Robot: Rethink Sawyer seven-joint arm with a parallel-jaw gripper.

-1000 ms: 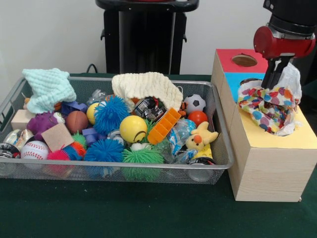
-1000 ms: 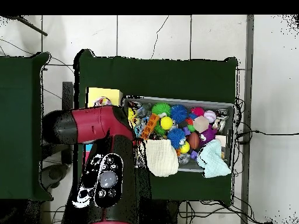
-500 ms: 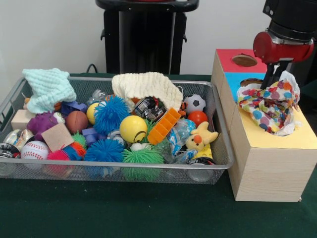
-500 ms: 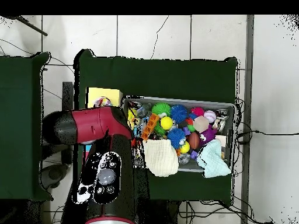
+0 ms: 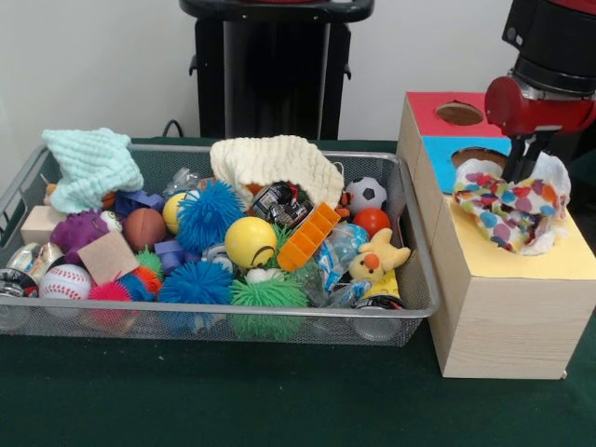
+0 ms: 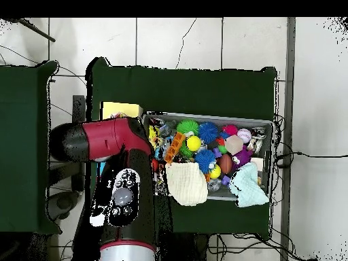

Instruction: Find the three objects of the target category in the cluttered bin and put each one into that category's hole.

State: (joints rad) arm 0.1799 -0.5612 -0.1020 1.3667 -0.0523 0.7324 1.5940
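**Spotted cloth on sorting box, gripper above it**

Gripper [image 5: 528, 160] hangs over the wooden sorting box [image 5: 507, 321], its dark fingers reaching down into the top of a crumpled cloth [image 5: 512, 205]. The fingers are pinched on the fabric, though the folds hide the tips.

Cloth: white ground with multicoloured dots (red, blue, yellow, green), bunched into a loose heap with a paler underside showing at its right edge. It rests on the box's yellow top section, at the border with the blue section, partly covering the blue section's hole [image 5: 480, 156]. The red section's hole [image 5: 459, 114] at the box's back end is uncovered.

Wire mesh bin [image 5: 410, 307] stands just beside the box and is crowded with toys. A cream knitted cloth [image 5: 275, 160] lies against the bin's back edge; a mint knitted cloth [image 5: 90, 165] sits at its back left corner.

Overhead view: the red arm [image 6: 112, 139] covers part of the box and most of the spotted cloth.
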